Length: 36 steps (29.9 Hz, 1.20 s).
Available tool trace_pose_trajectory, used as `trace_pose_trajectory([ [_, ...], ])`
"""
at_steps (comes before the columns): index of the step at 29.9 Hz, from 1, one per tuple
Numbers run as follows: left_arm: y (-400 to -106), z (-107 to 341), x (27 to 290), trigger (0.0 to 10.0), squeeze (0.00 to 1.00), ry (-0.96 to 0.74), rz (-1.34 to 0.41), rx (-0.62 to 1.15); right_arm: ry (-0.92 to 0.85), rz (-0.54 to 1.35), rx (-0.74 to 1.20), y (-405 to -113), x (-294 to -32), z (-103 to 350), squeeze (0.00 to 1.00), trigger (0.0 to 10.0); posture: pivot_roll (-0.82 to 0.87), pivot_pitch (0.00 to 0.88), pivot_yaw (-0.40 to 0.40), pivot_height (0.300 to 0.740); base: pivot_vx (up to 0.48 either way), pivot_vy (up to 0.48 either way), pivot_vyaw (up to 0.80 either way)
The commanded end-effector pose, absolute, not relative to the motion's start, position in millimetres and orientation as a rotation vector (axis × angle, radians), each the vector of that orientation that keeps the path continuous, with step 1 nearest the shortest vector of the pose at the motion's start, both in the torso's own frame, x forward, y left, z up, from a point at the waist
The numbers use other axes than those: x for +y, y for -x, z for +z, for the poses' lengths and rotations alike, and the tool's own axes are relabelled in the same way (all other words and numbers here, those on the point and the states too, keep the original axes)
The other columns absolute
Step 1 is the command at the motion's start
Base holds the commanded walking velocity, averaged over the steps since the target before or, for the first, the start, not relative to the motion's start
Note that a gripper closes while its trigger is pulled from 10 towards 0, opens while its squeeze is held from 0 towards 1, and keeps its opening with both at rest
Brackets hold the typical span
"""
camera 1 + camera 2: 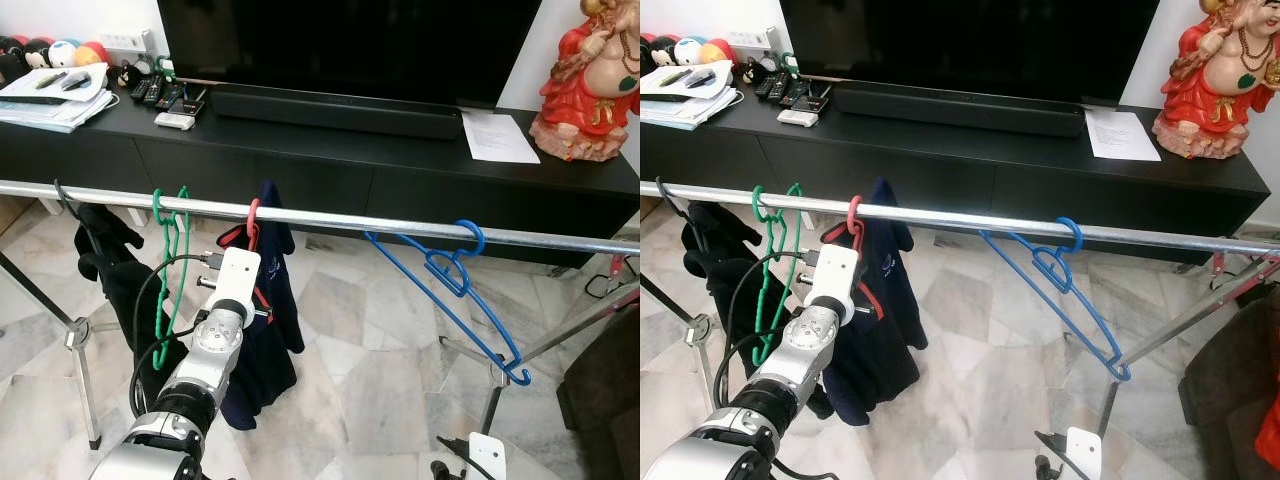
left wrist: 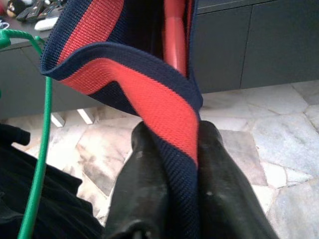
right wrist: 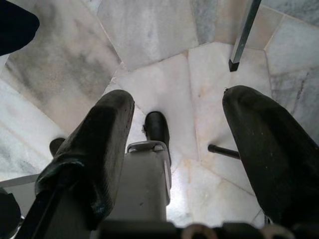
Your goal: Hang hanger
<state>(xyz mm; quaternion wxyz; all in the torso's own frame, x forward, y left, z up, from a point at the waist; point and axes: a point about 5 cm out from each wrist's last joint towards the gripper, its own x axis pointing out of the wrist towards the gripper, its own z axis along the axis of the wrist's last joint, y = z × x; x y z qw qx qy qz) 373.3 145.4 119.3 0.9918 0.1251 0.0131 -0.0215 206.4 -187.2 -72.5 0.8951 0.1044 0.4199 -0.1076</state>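
Observation:
A silver clothes rail [image 1: 340,219] runs across the view. On it hang a green hanger [image 1: 165,270], a red hanger [image 1: 253,214] carrying a navy garment with red trim [image 1: 275,335], and a bare blue hanger [image 1: 450,280] tilted down to the right. My left arm reaches up to the navy garment. In the left wrist view my left gripper [image 2: 172,132] is shut on the garment's navy and red collar [image 2: 149,94], just under the red hanger's neck [image 2: 174,45]. My right gripper [image 3: 179,104] hangs low over the marble floor, open, with nothing between its fingers.
A black garment [image 1: 105,260] hangs at the rail's left end. Behind the rail stands a black TV console [image 1: 300,150] with a soundbar, papers, remotes and a red statue [image 1: 590,80]. The rack's legs [image 1: 80,345] splay over the floor. A dark seat [image 1: 610,385] is at the right.

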Motion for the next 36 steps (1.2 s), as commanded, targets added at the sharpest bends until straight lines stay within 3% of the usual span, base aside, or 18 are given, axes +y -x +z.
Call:
trace_pose_trajectory([
  [1,-369.6,113.5,145.3,10.0,0.85,-0.246,-0.06,0.032,-0.217,-0.228,0.903,-199.8,-184.3,-76.8,0.0,10.0,0.0,0.165,-0.066,0.74,0.0,0.0,0.0],
  [9,-366.5,117.1,139.8,10.0,0.85,-0.219,-0.085,-0.019,-0.218,-0.222,0.905,-200.9,-177.8,-77.0,0.0,10.0,0.0,0.166,-0.066,0.74,0.0,0.0,0.0],
  [10,-365.7,117.2,139.7,10.0,0.9,-0.218,-0.087,-0.024,-0.218,-0.222,0.906,-200.7,-178.0,-77.0,0.0,10.0,0.0,0.166,-0.066,0.74,0.0,0.0,0.0],
  [22,-358.0,127.1,144.3,10.0,0.89,-0.205,-0.105,-0.11,-0.215,-0.231,0.899,-202.5,-185.8,-75.2,0.0,10.0,0.0,0.168,-0.063,0.74,0.0,0.0,0.0],
  [36,-315.0,138.4,151.3,10.0,0.87,-0.178,-0.132,-0.206,-0.208,-0.216,0.9,-204.3,-179.3,-75.0,0.0,10.0,0.01,0.153,-0.055,0.74,0.0,0.0,0.0],
])
